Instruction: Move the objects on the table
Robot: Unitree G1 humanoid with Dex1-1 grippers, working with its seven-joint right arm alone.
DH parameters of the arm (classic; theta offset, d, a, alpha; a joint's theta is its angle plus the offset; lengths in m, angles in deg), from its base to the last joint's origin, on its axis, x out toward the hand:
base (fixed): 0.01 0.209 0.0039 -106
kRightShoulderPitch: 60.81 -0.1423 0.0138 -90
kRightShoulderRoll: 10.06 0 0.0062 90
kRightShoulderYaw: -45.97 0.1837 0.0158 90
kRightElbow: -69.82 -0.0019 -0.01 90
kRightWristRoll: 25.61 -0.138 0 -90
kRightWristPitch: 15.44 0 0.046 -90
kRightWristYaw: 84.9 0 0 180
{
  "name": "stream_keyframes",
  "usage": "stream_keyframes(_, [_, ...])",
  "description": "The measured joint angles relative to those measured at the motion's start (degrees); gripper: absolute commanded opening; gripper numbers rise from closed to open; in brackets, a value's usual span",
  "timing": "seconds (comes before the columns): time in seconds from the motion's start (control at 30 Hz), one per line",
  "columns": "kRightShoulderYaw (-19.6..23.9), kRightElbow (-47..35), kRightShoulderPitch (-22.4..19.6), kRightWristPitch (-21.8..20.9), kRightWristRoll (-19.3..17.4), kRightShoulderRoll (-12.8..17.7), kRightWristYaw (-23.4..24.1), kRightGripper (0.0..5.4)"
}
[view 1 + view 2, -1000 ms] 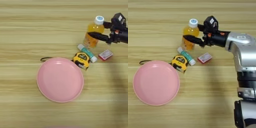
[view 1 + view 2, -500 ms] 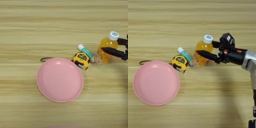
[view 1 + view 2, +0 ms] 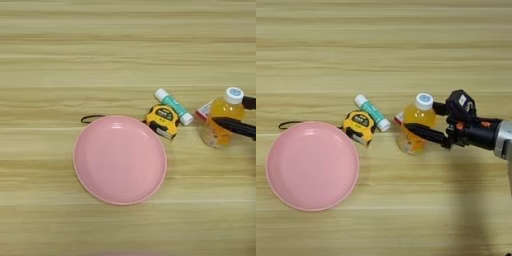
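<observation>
1. The right gripper comes in from the right edge, its two black fingers closed around the small orange-juice bottle; one finger crosses the front of the bottle's body, the other sits behind near the white cap; whether the bottle rests on the table or hangs just above it, I cannot tell.
2. The bottle stands upright, right of the teal-white glue stick and apart from it; a small red-white packet peeks out from behind the bottle, mostly hidden.
3. The yellow-black tape measure lies just beside the upper right rim of the large pink plate, touching or nearly touching it; the glue stick's lower end lies against the tape measure's right side; the tape's black strap loops out along the plate's upper left rim.
4. The plate holds nothing; it sits on the left half of the table, well apart from the gripper.
5. Progress, as a judgement: the bottle is the thing in hand and its move looks under way, not finished; the tape measure and the plate appear untouched and would be left to do; the task names no goal, so where the bottle belongs cannot be told.
</observation>
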Motion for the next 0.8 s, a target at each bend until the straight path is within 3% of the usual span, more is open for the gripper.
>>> stream_keyframes(0.57, [-1.53,2.52,-0.85,-3.65,-0.08,-0.11,0.08,3.62])
stream_keyframes(0.8, [-2.71,3.58,-0.7,-3.64,0.56,-0.21,0.34,4.59])
